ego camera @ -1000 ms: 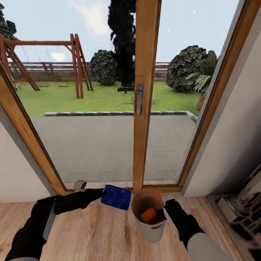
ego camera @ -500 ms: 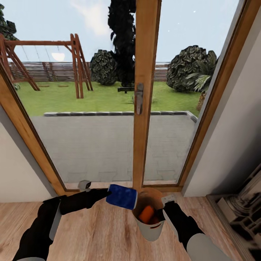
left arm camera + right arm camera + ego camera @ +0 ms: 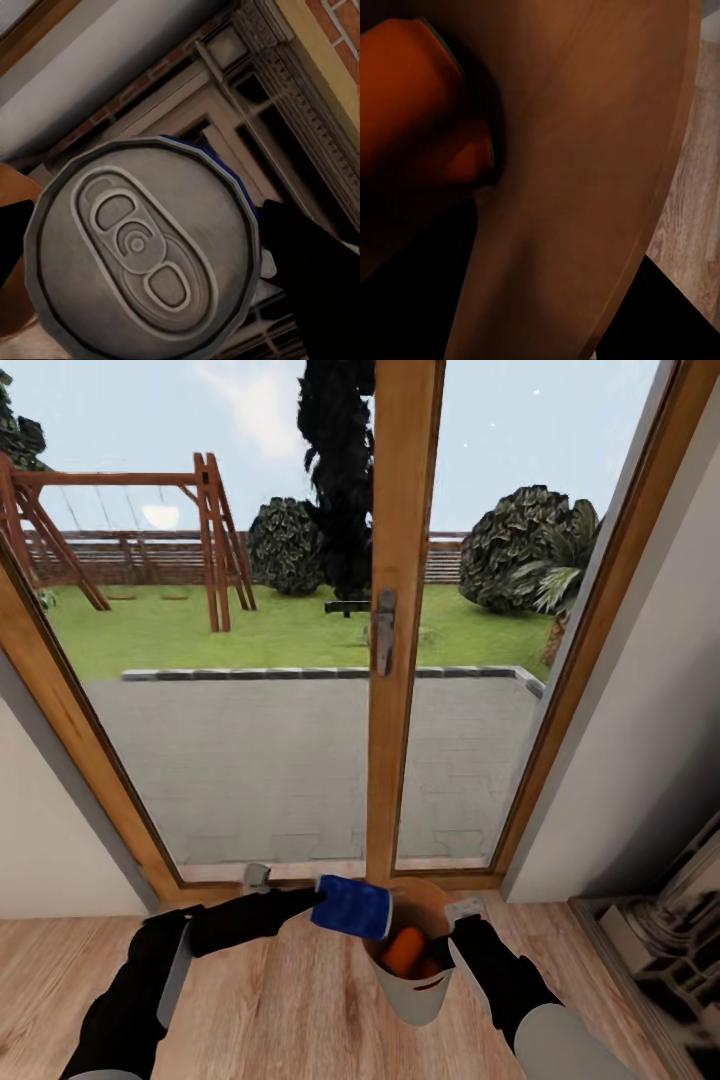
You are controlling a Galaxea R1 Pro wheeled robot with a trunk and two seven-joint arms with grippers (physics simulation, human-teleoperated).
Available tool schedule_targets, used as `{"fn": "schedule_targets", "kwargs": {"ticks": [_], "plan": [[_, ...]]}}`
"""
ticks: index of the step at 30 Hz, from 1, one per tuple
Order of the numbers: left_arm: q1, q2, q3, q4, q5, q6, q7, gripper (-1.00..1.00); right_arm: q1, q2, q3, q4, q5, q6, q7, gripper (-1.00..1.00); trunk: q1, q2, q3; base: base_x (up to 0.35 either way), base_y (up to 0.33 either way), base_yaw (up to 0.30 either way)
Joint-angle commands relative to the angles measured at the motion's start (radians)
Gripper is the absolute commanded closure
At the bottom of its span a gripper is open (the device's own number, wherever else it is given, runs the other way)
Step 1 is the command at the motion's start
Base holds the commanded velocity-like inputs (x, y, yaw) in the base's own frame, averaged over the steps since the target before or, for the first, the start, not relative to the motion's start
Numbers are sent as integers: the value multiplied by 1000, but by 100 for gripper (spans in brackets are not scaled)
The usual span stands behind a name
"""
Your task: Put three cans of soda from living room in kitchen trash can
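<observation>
The left gripper point(image 3: 312, 905) is clamped on the blue can point(image 3: 351, 906) at the left rim of the bin point(image 3: 418, 990), which the right gripper point(image 3: 458, 922) grips, with orange cans point(image 3: 405, 950) inside.

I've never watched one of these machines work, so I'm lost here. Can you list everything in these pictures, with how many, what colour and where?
Blue can: one, dark blue with grey top, lying sideways over the bin's rim, held by the left end effector.
Orange cans: orange, inside the bin; count unclear, at least one.
Bin: one, pale outside here, brown inside, above the floor, held at its rim.
Glass doors: wood-framed, straight ahead, garden beyond.
Swing set: one, brown, outside on the grass.
Floor: light wood planks.
Left end effector: black, shut on the blue can.
Right end effector: black, at the bin's rim.
</observation>
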Motion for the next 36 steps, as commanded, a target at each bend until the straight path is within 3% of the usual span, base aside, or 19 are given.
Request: {"fn": "schedule_targets", "kwargs": {"ticks": [1,10,22,25,36], "plan": [[0,-1,-5,0,1,0,5,100,0,0,0,0,-3,-1,2,100,0,0,0,0,0,0],[0,-26,-16,-1,1,-1,58,100,0,1,0,1,-3,-1,2,100,0,0,0,0,0,0],[0,-42,-46,-1,1,-1,115,100,0,4,2,20,-3,-1,2,100,0,0,0,0,0,0],[0,-44,-47,-3,0,-1,121,100,0,14,45,46,-3,-1,2,100,0,0,0,0,0,0],[0,-45,-76,-1,0,-1,198,100,0,16,58,50,-3,-1,2,100,0,0,0,0,0,0]]}}
